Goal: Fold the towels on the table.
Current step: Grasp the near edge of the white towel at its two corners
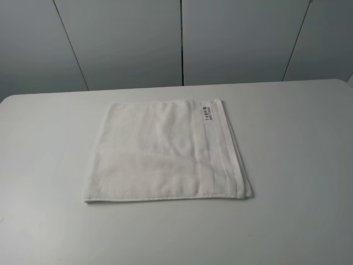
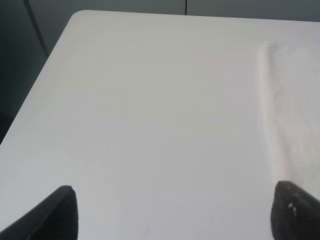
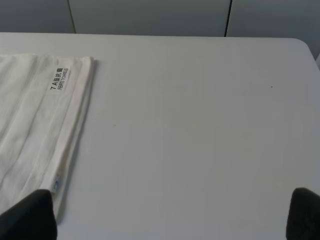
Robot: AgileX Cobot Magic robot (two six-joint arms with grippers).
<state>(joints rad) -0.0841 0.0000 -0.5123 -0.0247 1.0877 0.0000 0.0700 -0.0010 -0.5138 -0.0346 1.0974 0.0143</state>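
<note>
The white towel (image 1: 165, 152) lies flat in the middle of the white table (image 1: 298, 221), with a woven band along its right edge and a small dark-printed label (image 1: 208, 114) near the far right corner. Neither arm shows in the high view. In the left wrist view my left gripper (image 2: 175, 212) is open over bare table, the towel's edge (image 2: 295, 110) beside one fingertip. In the right wrist view my right gripper (image 3: 170, 215) is open and empty, with the towel's banded edge (image 3: 45, 115) and label (image 3: 59, 79) next to one fingertip.
A grey panelled wall (image 1: 182, 38) stands behind the table's far edge. The table's far corners show in the wrist views, with a drop beyond the edge (image 2: 30, 95).
</note>
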